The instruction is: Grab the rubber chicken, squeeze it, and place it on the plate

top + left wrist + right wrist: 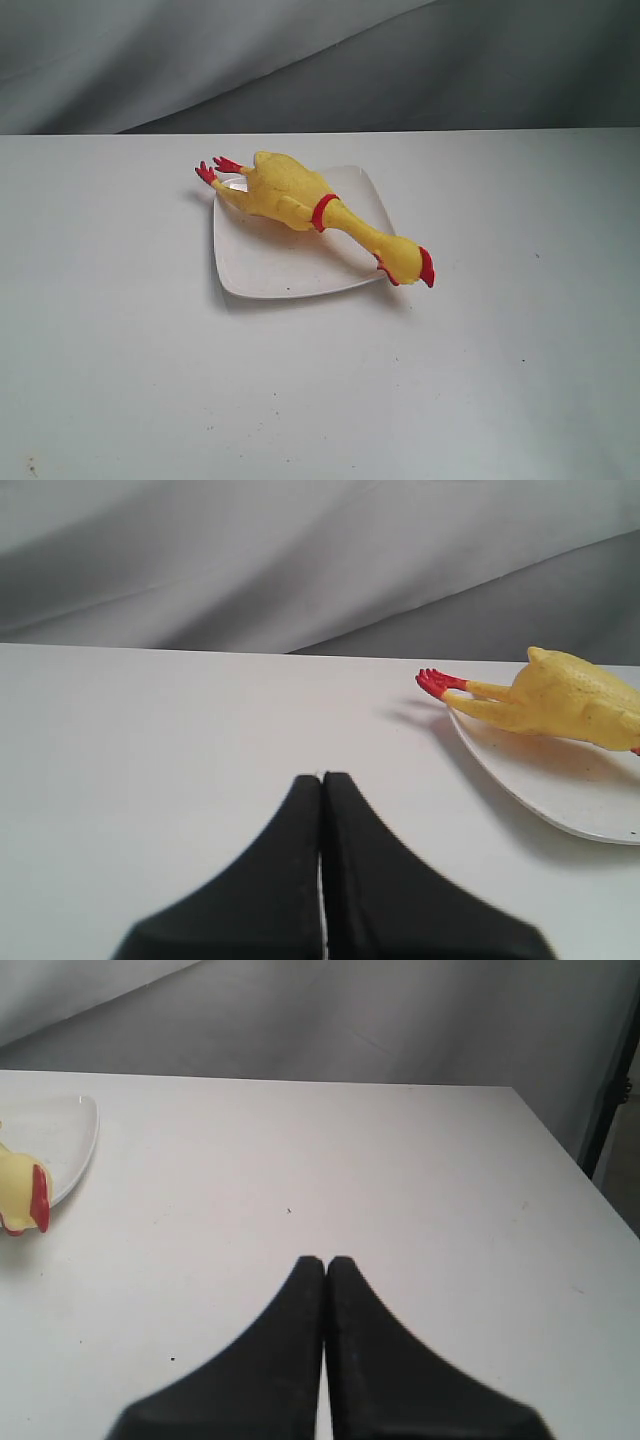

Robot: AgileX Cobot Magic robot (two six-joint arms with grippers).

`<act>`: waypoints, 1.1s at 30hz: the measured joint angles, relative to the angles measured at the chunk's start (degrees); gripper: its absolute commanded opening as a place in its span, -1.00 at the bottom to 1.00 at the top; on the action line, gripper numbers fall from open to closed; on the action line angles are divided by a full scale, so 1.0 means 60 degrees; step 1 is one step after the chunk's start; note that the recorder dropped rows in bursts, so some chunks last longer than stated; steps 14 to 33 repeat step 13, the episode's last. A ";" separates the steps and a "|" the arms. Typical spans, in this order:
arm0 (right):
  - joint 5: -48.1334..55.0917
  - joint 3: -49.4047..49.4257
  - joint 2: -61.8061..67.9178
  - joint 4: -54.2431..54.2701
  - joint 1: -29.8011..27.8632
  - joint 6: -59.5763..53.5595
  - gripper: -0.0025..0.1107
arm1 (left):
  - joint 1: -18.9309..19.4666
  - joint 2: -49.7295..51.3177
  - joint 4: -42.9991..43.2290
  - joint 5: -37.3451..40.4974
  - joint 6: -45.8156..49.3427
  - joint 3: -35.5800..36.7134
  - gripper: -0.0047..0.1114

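L end effector & R end effector both closed tight, empty; we see rubber chicken diagonal on plate, feet twd L arm, head overhanging twd R.

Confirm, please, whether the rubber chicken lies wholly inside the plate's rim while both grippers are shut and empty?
Not wholly: the exterior view shows the rubber chicken lying across the plate with head and feet overhanging its rim. The left gripper and right gripper are shut and empty.

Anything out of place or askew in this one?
Only the rubber chicken: it lies diagonally across the plate, its red feet overhanging one corner and its head past the opposite edge. Nothing looks spilled or damaged.
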 measured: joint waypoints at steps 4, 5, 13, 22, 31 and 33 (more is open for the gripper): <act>0.0000 0.0000 0.0000 0.0000 0.0000 0.0000 -0.96 | 0.0000 0.0000 0.0000 0.0000 0.0000 0.0000 -0.92; 0.0000 0.0000 0.0000 0.0000 0.0000 0.0000 -0.96 | 0.0000 0.0000 0.0000 0.0000 0.0000 0.0000 -0.92; 0.0000 0.0000 0.0000 0.0051 0.0000 0.0000 -0.96 | 0.0000 0.0000 0.0000 0.0000 0.0000 0.0000 -0.92; 0.0000 0.0000 0.0000 0.0051 0.0000 0.0000 -0.96 | 0.0000 0.0000 0.0000 0.0000 0.0000 0.0000 -0.92; 0.0000 0.0000 0.0000 0.0051 0.0000 0.0000 -0.96 | 0.0000 0.0000 0.0000 0.0000 0.0000 0.0000 -0.92; 0.0000 0.0000 0.0000 0.0051 0.0000 0.0000 -0.96 | 0.0000 0.0000 0.0000 0.0000 0.0000 0.0000 -0.92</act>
